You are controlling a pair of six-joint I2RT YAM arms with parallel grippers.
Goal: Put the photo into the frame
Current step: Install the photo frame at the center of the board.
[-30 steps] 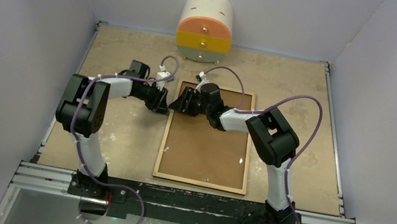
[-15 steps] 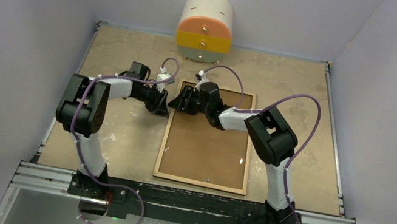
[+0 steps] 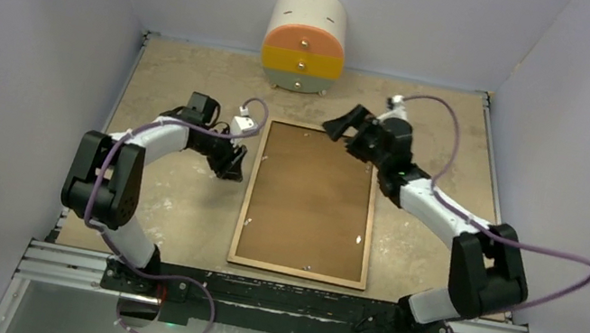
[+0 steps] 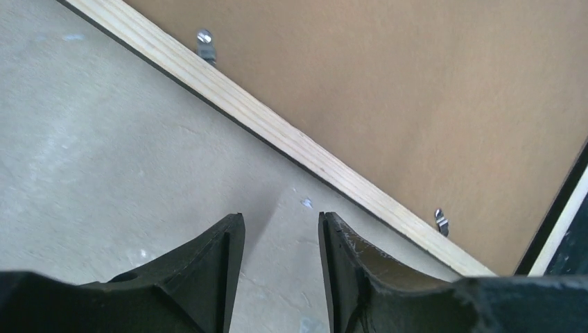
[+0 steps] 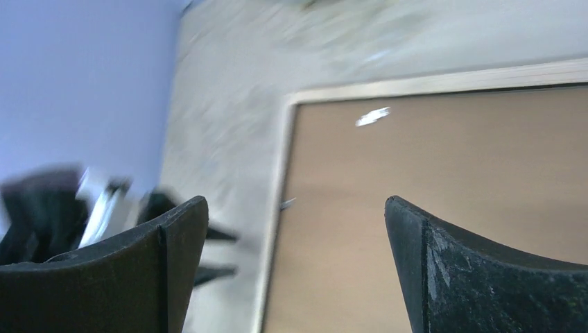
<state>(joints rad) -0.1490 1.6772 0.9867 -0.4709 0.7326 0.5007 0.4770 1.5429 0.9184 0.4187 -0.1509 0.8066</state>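
The frame (image 3: 244,212) lies back up in the middle of the table, its light wood rim (image 4: 277,132) around a brown backing board (image 3: 311,197). Small metal tabs (image 4: 204,43) sit along the rim. The photo is hidden. My left gripper (image 3: 232,165) rests low over the table just left of the frame's left edge. In the left wrist view this gripper (image 4: 281,223) is slightly open, with only bare table between its fingers. My right gripper (image 3: 342,126) hovers over the frame's far edge. The blurred right wrist view shows it (image 5: 297,205) wide open and empty above the board (image 5: 451,173).
A round white cabinet (image 3: 305,43) with an orange and a yellow drawer stands at the far edge, behind the frame. Grey walls close in the table on both sides. A metal rail (image 3: 277,296) runs along the near edge.
My right arm has swung from the frame's far left corner to its far edge further right, and its jaws have opened wide. The left gripper drew slightly away from the frame and opened a little.
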